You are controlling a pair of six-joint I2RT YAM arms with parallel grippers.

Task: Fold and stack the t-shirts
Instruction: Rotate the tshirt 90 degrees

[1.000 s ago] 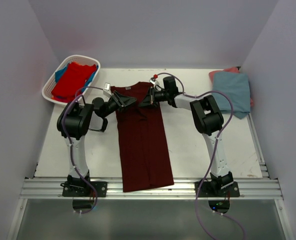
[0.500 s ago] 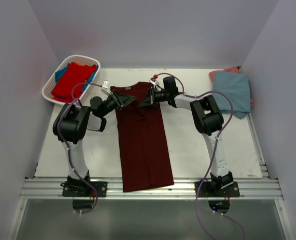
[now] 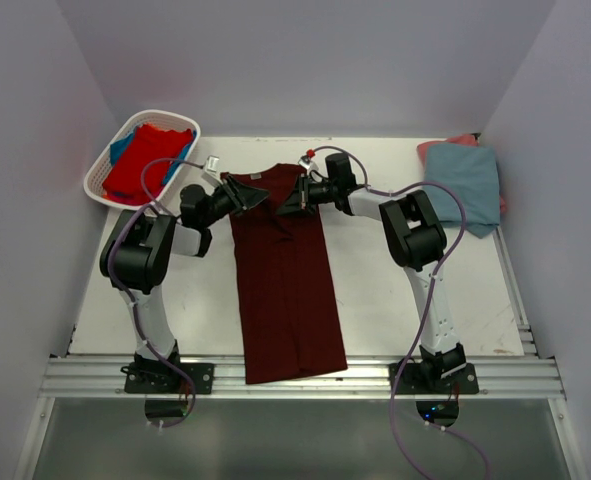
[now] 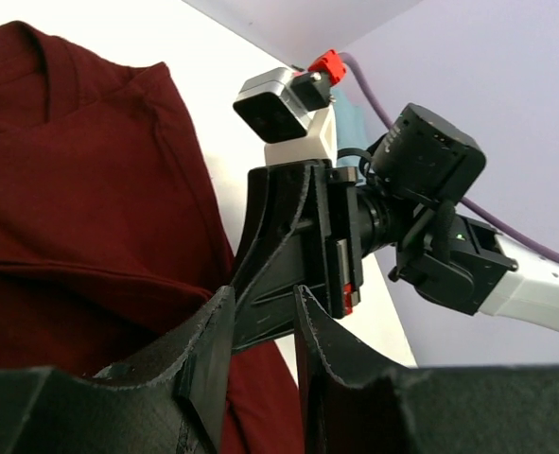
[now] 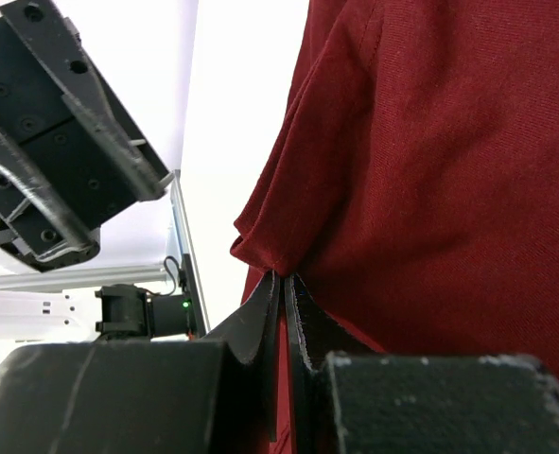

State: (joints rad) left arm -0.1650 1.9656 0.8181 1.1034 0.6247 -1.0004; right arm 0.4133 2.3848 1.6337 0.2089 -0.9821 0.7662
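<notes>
Maroon t-shirt (image 3: 285, 290) flat down centre of top view on table (image 3: 395, 300), collar toward upper part of frame, hem at bottom edge, sides already folded in to a long narrow strip. Right gripper (image 3: 293, 200) at upper right corner of strip; in right wrist view (image 5: 284, 279) clamped tight on a pinched fold of maroon cloth. Left gripper (image 3: 247, 196) at upper left corner; in left wrist view (image 4: 265, 303) fingers parted with a clear gap, no cloth held in it.

Red t-shirt (image 3: 145, 160) in basket (image 3: 100, 180), upper left. Grey-blue t-shirt (image 3: 465, 185) folded over salmon pink t-shirt (image 3: 460, 141), upper right.

Step, as judged: taking both collar-end corners for the lengthwise fold. Next likely needs a secure left pinch, then both corners lifted level and carried toward bottom of frame.
</notes>
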